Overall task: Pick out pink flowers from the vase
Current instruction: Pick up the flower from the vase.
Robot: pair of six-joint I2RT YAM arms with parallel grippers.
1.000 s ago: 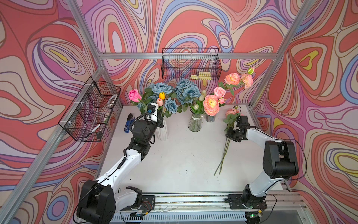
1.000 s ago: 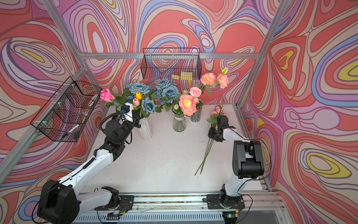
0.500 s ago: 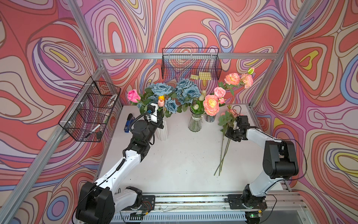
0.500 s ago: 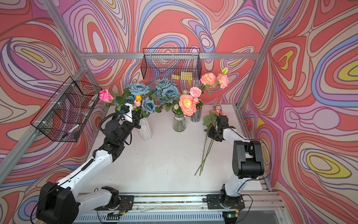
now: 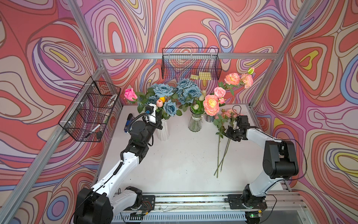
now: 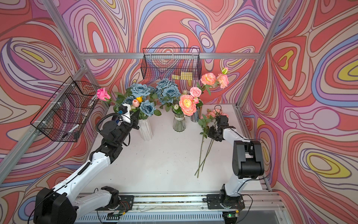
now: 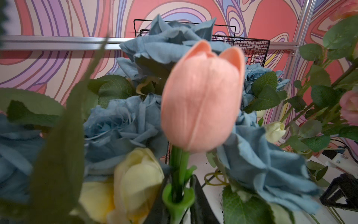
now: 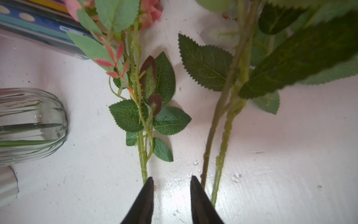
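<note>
Saw only in the right wrist view the right gripper (image 8: 172, 177) spread over bare table (image 8: 77, 184), stems of pink flowers (image 8: 142, 153) lying either side. Saw only in the left wrist view a pink tulip (image 7: 201, 97) stem between the fingers of the left gripper (image 7: 179, 192); could not tell whether pinched. Caught in the top views and at the right edge of the left wrist view more pink blooms (image 5: 211, 104) standing in vases (image 5: 195, 123).

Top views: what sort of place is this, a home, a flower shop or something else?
Most likely a purpose-built robot recording cell: swirl-patterned wall panels on an aluminium frame, two white-and-black robot arms mounted on a metal rail, and artificial flowers in vases on a white table.
</note>
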